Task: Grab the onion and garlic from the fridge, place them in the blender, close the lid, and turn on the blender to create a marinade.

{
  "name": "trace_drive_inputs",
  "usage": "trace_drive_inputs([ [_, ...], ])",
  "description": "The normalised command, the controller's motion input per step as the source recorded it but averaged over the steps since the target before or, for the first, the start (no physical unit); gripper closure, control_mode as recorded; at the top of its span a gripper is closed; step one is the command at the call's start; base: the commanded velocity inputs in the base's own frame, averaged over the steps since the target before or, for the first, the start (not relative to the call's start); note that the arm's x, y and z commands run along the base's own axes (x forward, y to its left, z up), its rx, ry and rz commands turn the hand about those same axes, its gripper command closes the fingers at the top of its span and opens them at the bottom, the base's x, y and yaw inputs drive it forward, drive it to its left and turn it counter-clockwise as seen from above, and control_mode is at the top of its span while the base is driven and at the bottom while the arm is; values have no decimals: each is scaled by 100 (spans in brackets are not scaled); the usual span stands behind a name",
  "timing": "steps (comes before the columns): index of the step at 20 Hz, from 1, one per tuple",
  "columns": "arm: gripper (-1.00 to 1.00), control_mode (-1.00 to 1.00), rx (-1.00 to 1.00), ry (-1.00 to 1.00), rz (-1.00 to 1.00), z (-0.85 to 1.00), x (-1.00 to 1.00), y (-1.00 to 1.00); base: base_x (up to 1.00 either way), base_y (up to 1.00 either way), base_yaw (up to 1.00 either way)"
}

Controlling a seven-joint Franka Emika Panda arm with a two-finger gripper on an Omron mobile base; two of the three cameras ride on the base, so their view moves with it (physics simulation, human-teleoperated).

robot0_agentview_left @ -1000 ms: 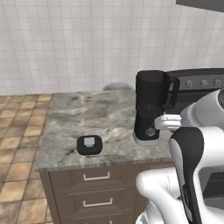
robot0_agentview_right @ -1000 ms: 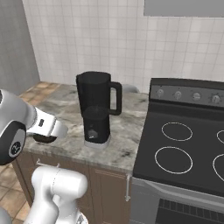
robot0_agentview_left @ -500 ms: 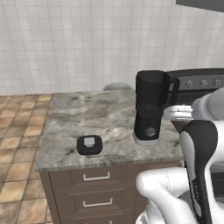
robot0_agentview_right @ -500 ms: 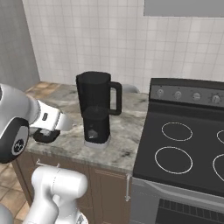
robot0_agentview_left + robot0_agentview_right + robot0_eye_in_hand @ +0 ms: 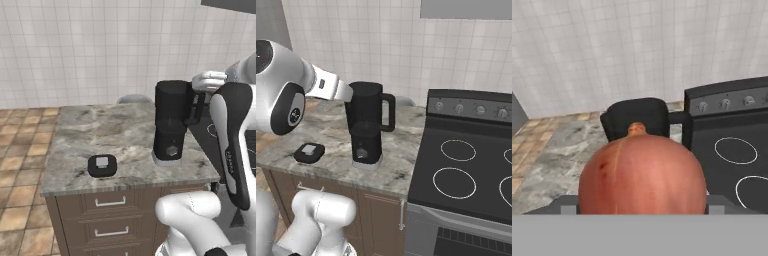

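The gripper's jaws are clamped on the onion [image 5: 642,175], held near the blender [image 5: 170,122], a little above its open jar. The onion looks smooth, round and firm, probably slippery, so a grip across its widest middle seems safest.

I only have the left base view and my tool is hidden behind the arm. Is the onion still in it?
Observer: Yes. In the hand view the onion sits between the tool's fingers, large in the foreground.
Operator: Where is it relative to the blender?
Observer: The hand view looks past the onion to the blender jar's top, beyond and lower.
Operator: Is the jar open?
Observer: Yes. The lid lies on the counter, apart from the blender on its side away from the stove.
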Motion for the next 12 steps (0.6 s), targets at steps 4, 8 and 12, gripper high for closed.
trace_drive_inputs([
  [4, 100, -100, 0, 6, 0, 33, 74, 0, 0, 0, 0],
  [8, 100, -100, 0, 21, 0, -32, 92, 0, 0, 0, 0],
  [12, 100, -100, 0, 23, 2, -75, 97, 0, 0, 0, 0],
])
